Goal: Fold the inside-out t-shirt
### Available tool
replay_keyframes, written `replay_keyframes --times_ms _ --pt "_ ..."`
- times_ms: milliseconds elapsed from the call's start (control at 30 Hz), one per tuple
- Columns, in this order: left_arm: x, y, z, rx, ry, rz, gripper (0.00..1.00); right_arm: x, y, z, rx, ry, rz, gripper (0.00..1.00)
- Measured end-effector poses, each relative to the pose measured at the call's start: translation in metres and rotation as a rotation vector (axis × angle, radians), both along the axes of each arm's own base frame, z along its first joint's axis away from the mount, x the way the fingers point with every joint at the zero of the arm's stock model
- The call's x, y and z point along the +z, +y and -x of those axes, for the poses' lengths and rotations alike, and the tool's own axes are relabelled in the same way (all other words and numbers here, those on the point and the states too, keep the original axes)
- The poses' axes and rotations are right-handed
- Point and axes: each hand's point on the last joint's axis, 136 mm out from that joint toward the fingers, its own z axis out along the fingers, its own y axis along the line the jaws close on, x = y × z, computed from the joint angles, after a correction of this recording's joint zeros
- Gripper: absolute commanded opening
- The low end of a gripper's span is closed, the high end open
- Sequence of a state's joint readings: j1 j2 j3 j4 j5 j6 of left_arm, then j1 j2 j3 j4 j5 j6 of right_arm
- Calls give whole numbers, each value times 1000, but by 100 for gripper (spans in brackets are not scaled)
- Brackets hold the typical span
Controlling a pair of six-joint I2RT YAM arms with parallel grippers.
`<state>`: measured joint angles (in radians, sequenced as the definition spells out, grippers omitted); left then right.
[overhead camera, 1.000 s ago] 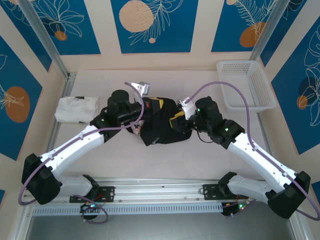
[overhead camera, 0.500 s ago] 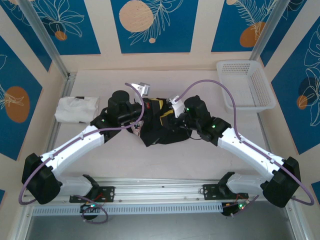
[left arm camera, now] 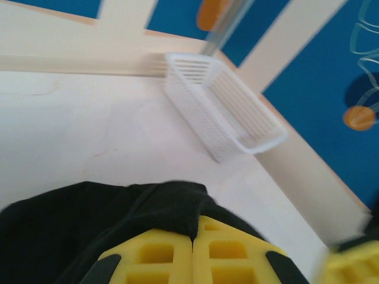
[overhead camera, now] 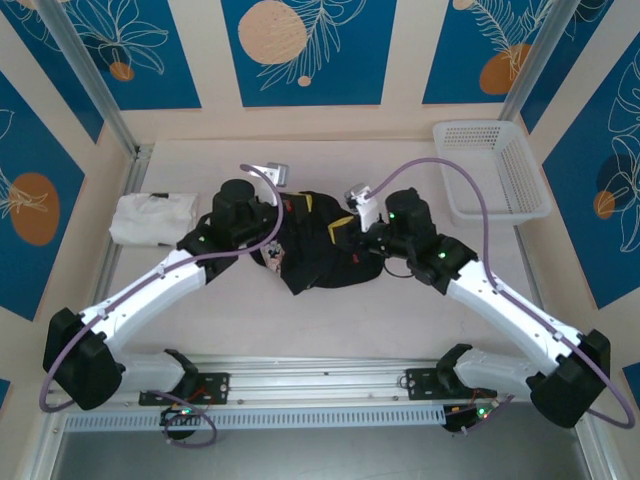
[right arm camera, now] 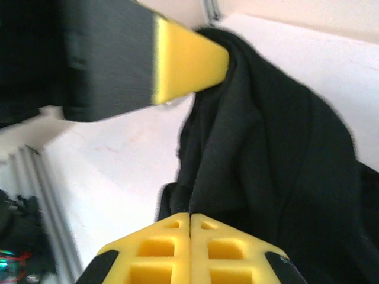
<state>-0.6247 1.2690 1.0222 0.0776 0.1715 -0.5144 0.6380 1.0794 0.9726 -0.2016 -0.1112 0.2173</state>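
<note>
Okay, left tool (left arm camera: 193, 236) and right tool (right arm camera: 190, 218) both pinching the t-shirt (overhead camera: 318, 262); I'd lift evenly, then spread it flat

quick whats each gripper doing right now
left gripper: closed, pinching the black t-shirt
right gripper: closed on a fold of the same t-shirt

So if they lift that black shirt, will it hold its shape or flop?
Probably flop: the shirt lies crumpled in soft folds. Likely it sags from each pinch, as cloth drapes past the right gripper and left gripper. Seems thin, so probably light.
</note>
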Motion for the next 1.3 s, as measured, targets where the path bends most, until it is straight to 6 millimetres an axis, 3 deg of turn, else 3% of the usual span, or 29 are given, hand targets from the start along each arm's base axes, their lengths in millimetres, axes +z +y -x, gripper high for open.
replay_keyframes --times_ms 167,333,400,533,700,967,1133,1300 --pt "-11 32 -22 115 26 -41 0 37 -7 1 54 7 -197 0" --pt "-22 37 -23 122 34 -73 0 45 -5 -5 88 72 -301 0" --pt "-30 37 -21 120 45 -87 0 40 -2 -7 91 98 -300 0" --pt "-37 38 -18 110 57 -102 0 15 18 -2 92 123 -196 23" --pt "-27 39 -14 107 37 -87 0 -20 50 11 139 166 -98 37" --pt "-24 39 -11 96 33 -79 0 -70 82 14 106 229 7 46" --pt "-25 38 -10 90 36 -79 0 -84 91 6 50 244 20 47" --pt "-24 38 -10 90 33 -77 0 -82 94 -7 -12 228 7 48"
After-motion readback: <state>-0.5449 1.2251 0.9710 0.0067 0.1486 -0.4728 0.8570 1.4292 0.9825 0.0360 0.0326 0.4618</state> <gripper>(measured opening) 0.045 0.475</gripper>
